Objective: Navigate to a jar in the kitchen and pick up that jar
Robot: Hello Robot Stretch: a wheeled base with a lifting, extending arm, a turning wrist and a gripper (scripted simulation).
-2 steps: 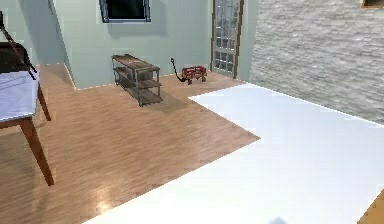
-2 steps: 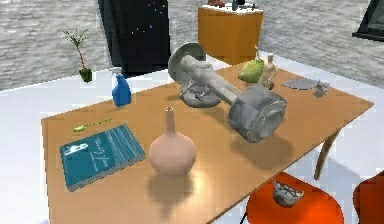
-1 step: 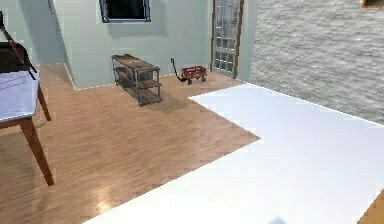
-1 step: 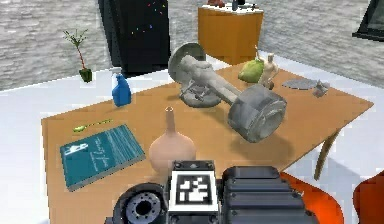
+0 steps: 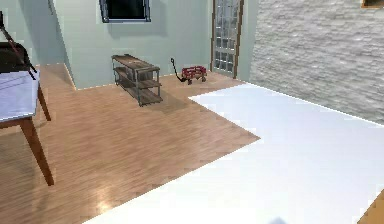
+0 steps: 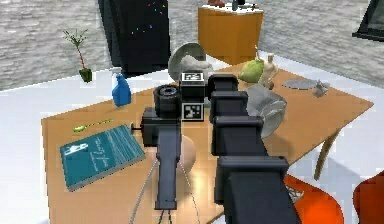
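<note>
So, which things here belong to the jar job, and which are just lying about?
For the job: gripper.
Lying about: blue spray bottle, teal book, potted plant, red wagon, metal shelf.

Home interior: wooden dining table (image 6: pixel 335 105) with book (image 6: pixel 100 155), spray bottle (image 6: pixel 121 90); shelf rack (image 5: pixel 137 78), toy wagon (image 5: pixel 193 73).

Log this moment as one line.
gripper: at wooden table, hold cannot tell | nearby: blue spray bottle, teal book, potted plant | ahead: metal shelf, red wagon
</note>
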